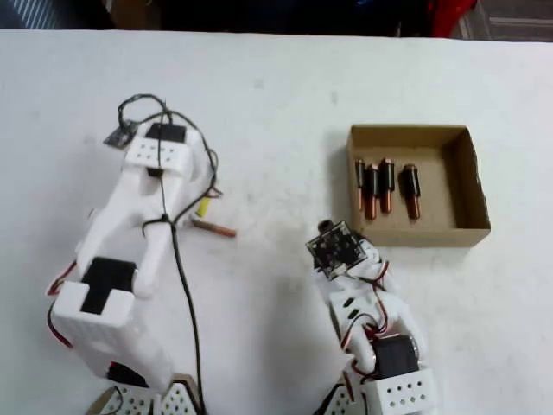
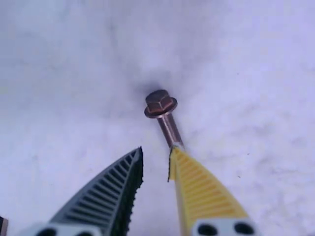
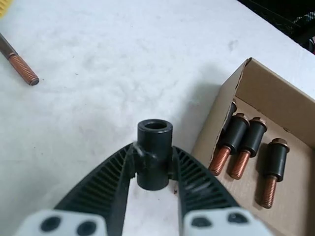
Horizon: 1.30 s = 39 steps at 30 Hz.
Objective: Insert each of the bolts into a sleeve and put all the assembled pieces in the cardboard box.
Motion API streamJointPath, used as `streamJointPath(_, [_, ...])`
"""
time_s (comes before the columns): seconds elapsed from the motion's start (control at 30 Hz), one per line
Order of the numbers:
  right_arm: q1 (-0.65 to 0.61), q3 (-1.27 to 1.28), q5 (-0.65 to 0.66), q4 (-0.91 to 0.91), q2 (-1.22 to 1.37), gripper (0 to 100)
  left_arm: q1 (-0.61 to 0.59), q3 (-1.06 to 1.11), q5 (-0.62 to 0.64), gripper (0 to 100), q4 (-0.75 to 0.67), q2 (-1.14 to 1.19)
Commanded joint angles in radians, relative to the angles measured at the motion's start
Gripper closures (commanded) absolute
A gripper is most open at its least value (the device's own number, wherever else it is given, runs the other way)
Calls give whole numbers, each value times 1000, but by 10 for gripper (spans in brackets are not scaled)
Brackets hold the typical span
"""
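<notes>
Right hand (image 3: pixel 153 150) around sleeve (image 3: pixel 154 135), four assembled pieces (image 3: pixel 236 133) in cardboard box (image 3: pixel 280 101)

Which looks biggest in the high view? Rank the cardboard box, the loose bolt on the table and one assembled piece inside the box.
1. cardboard box, clearly the largest.
2 and 3, unranked: the assembled piece and the loose bolt look about alike in length; the piece is only thicker at its sleeve.
</notes>
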Motion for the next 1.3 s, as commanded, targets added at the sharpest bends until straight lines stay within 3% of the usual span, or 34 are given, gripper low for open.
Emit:
streamJointPath(0.0, [4, -14, 11, -25, -12, 981, -8, 26, 15, 878, -83, -8])
streamJointPath(0.3, [4, -14, 11, -25, -12, 981, -8, 64, 15, 878, -115, -8])
streamJointPath(0.83, [4, -14, 11, -22, -12, 981, -61, 284, 11, 879, -440, -8])
streamJointPath(1.27, [4, -14, 11, -22, -12, 981, -58, 284, 9, 884, -445, -16])
